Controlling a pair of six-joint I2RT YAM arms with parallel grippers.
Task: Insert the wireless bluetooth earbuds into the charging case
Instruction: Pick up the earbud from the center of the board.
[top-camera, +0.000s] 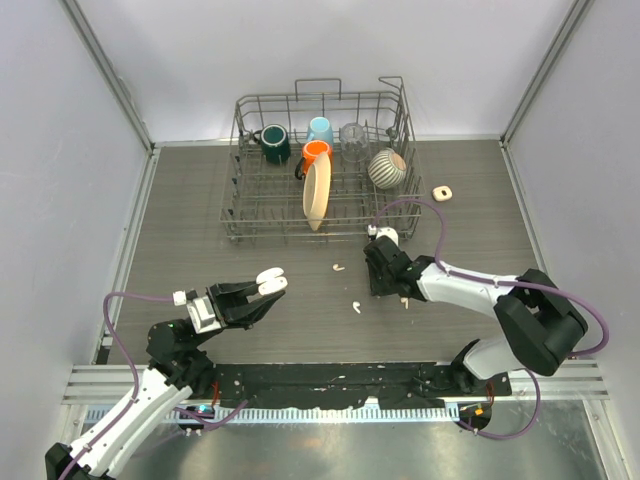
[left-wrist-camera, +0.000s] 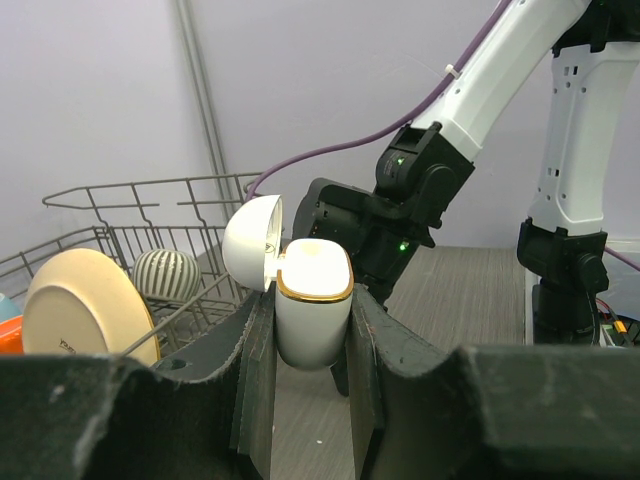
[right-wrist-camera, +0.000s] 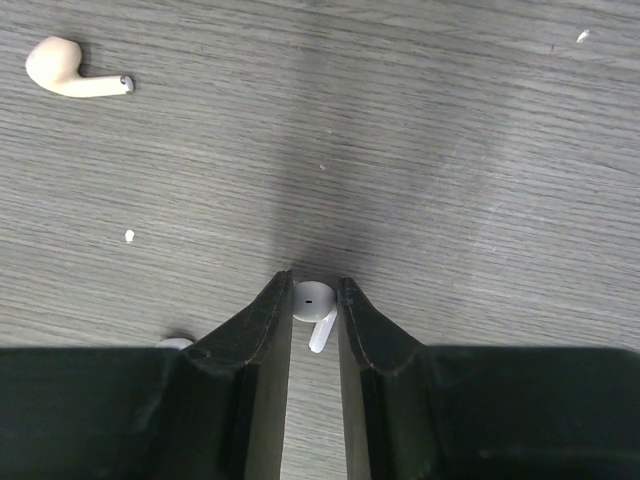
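My left gripper (top-camera: 262, 290) is shut on the white charging case (top-camera: 270, 281) and holds it above the table. In the left wrist view the case (left-wrist-camera: 312, 310) stands upright between the jaws with its lid (left-wrist-camera: 252, 243) swung open to the left. My right gripper (top-camera: 385, 275) points down at the table and is shut on one white earbud (right-wrist-camera: 313, 305), which touches the tabletop. Other earbuds lie loose on the table: one (top-camera: 338, 267) left of the right gripper, one (top-camera: 356, 307) nearer, one (top-camera: 405, 300) beside the right gripper. A cream-tinted bud (right-wrist-camera: 75, 72) shows in the right wrist view.
A wire dish rack (top-camera: 240, 215) with mugs, a bowl (top-camera: 316, 195) and a striped cup (top-camera: 387, 168) stands at the back. A small beige case (top-camera: 443, 192) lies to its right. Grey walls enclose the table on three sides.
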